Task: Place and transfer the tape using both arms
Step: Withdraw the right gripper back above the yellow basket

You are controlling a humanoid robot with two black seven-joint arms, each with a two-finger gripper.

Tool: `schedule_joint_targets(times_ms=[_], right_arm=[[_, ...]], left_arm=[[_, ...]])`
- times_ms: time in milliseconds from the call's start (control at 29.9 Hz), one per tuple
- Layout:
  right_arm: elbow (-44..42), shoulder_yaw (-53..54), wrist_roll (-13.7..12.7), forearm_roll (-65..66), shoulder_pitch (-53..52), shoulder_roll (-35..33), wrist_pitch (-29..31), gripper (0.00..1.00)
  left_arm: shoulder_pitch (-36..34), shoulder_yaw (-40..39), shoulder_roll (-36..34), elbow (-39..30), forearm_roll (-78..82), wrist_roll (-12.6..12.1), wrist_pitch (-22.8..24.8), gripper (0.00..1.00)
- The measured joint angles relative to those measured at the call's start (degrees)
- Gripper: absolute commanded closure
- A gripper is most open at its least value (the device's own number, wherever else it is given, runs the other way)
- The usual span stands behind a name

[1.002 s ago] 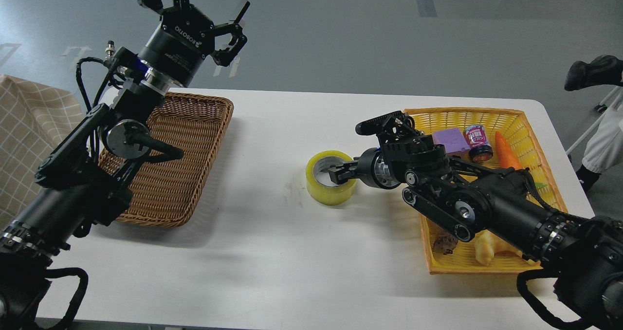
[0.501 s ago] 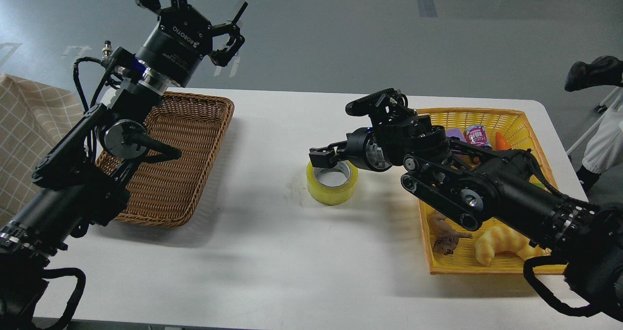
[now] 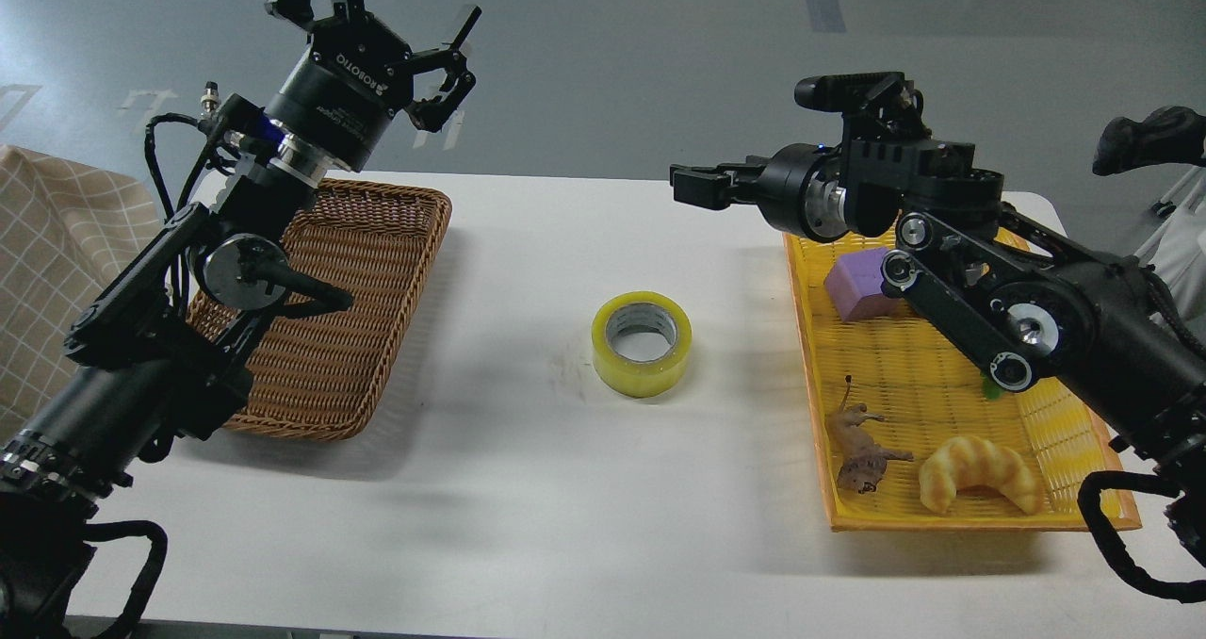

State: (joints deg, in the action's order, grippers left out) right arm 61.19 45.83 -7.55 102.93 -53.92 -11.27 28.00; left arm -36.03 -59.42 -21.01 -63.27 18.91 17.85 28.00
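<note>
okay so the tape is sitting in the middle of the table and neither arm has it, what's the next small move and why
Probably raise the right gripper further away from the tape. The roll lies flat on the table, free of both arms, the right gripper is raised clear of it, and the left gripper's fingers are spread, high above the brown basket.

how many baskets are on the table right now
2. A brown wicker basket sits on the table's left side, partly behind the left arm. A yellow basket sits on the right side, partly covered by the right arm.
</note>
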Motion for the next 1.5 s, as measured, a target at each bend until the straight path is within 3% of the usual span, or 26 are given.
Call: schedule_joint_targets(times_ms=[401,769,1203,1504], right_arm=[[0.3,21.3,0.9,-18.5,4.3,0.1,0.0,0.01],[0.0,40.4,6.2,-37.7,10.6,4.6,0.0,0.00],[0.1,41.8,6.2,-69.2,18.0,5.2,0.0,0.00],[2.9,41.3,5.6,-76.0,22.8,6.1,0.0,0.00]], left_arm=[[-0.4,0.2,-0.3,0.6,0.3,-0.2,0.0,0.02],[-0.5,-0.2,0.2,0.6,0.3,0.0,0.0,0.02],[-0.6,0.3,0.2,0.6,0.8,-0.2,0.0,0.02],[-0.1,0.5,-0.3,0.6,0.8,-0.5,0.0,0.02]])
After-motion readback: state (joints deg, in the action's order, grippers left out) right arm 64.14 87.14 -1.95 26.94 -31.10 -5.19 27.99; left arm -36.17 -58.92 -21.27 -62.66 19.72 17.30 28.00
